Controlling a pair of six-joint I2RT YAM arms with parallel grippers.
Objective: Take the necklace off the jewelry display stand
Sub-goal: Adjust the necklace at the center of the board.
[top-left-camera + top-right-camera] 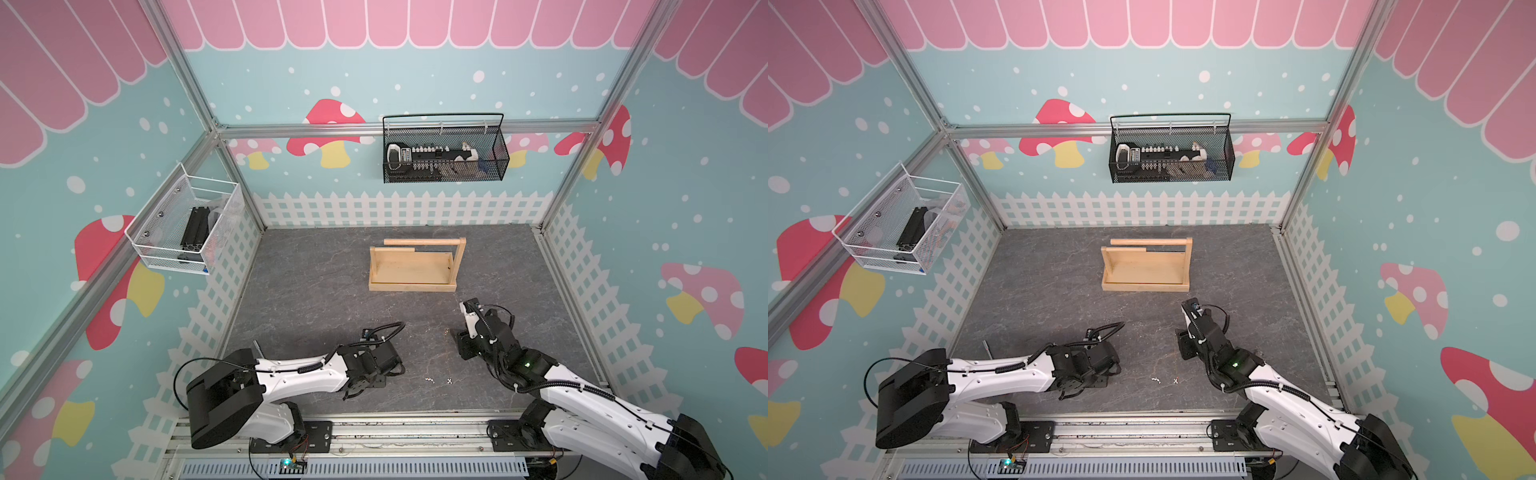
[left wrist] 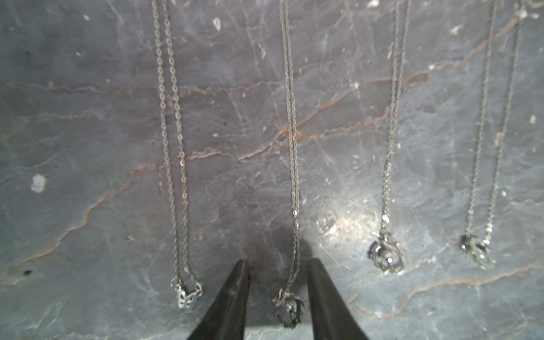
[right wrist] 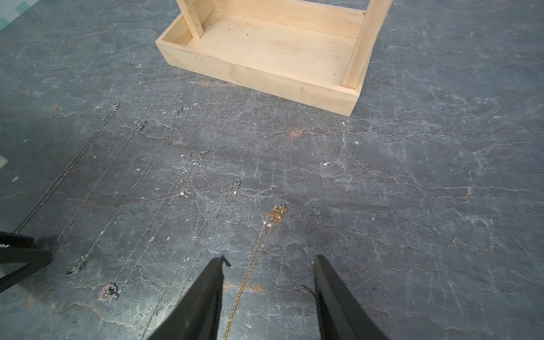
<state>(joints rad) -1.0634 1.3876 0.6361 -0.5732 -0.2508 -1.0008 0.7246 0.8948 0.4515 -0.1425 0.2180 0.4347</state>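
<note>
Left pincer (image 2: pixel 278 261), part-open, straddles a silver necklace (image 2: pixel 292 147) at its pendant (image 2: pixel 290 306). Looks light, limp, slippery; I'd pinch the pendant.

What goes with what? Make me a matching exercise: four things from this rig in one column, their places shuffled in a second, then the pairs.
1 pale wooden jewelry display stand
2 black wire basket
3 white mesh basket
4 gold chain necklace

A hung on the left side wall
B lying on the tabletop below the raised right gripper
C standing on the grey tabletop, bar bare
D hung on the back wall rail

Pairs: 1-C, 2-D, 3-A, 4-B
</note>
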